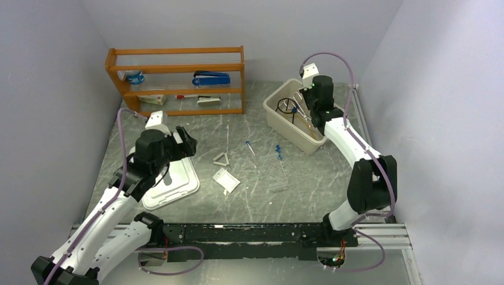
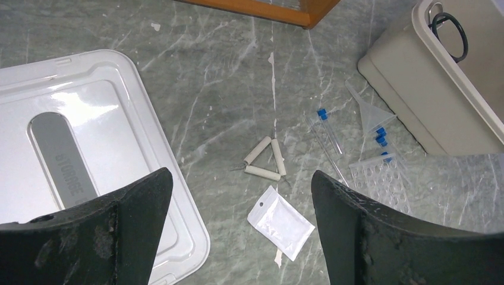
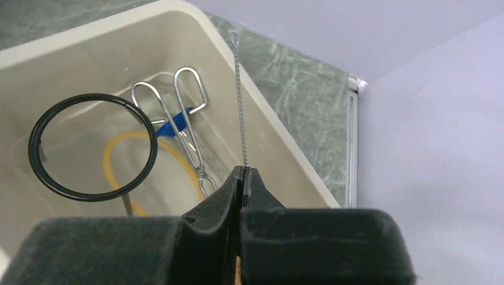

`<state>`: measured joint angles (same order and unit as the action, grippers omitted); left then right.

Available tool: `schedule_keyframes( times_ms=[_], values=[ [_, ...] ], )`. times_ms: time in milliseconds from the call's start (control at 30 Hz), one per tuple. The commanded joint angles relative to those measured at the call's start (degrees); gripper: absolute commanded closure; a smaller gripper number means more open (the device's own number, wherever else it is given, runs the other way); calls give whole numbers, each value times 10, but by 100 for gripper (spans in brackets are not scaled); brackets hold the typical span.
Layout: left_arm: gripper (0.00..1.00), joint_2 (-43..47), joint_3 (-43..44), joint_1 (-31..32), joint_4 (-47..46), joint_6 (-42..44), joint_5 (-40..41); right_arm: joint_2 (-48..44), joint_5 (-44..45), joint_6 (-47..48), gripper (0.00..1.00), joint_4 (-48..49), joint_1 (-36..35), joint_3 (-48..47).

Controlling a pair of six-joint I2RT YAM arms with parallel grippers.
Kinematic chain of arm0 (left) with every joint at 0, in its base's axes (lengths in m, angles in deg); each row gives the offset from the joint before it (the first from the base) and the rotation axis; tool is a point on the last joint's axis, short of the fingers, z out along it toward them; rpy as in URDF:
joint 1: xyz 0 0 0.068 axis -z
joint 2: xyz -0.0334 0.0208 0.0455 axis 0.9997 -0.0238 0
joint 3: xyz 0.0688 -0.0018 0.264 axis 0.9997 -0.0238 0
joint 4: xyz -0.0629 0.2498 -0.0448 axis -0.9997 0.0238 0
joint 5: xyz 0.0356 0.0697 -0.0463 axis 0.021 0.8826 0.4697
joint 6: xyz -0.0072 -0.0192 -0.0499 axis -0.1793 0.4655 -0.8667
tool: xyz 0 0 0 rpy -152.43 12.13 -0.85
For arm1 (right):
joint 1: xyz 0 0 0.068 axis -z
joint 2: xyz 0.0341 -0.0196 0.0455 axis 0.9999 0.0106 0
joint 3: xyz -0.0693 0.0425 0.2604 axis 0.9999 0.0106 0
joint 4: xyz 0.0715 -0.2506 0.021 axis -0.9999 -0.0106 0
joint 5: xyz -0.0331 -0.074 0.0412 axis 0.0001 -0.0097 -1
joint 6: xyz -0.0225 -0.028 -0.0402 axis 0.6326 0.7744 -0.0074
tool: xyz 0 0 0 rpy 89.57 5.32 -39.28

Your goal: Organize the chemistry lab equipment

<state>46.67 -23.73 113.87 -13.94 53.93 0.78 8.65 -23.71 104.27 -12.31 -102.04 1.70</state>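
Beige plastic bin is where the coming move is decided. It sits at the right rear of the table, directly under your right gripper. The jaws are pinched tight on the near end of a twisted wire stem. The stem's long axis runs straight out from the fingertips, along the bin's right-hand wall. Its looped tip shows against the rim there, so you cannot tell from the wrist view whether it clears the wall or overhangs it. My judgement is that you should tip or shift it inward, towards the bin's middle, before you let go. Only the right arm is anywhere near the bin.

Over on the left, your left gripper hovers with its jaws spread wide and empty above the edge of a white lid that lies flat on the table. It faces the loose items in the centre. Of these, the clear funnel lies nearest the bin, with a clear rack just beside it.

Inside the bin, the black ring leans up. The metal tongs and amber tubing lie beneath it, and either could snag the stem.

On the open table you have a white packet, the triangle and the blue-capped tubes. They lie apart from one another, with nothing on top of them.
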Motion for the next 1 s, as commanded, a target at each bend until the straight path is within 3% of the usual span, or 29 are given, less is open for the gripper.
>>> schedule_keyframes(
  times_ms=[0,167,367,567,767,967],
  values=[
    [9,-4,-4,1,-28,5,-12,30,-103,83,100,71,23,6],
    [10,-15,-9,1,-38,2,-22,74,-154,123,100,33,42,-8],
    [10,-25,-6,1,-38,4,-23,110,-118,126,100,37,43,-7],
    [10,-22,-5,1,-36,3,-19,100,-106,97,72,42,42,-12],
    [10,-21,-6,1,-36,3,-20,66,-106,24,62,-11,42,-44],
    [10,-18,-7,1,-37,1,-25,47,-107,-127,54,-130,1,-97]
  ],
)
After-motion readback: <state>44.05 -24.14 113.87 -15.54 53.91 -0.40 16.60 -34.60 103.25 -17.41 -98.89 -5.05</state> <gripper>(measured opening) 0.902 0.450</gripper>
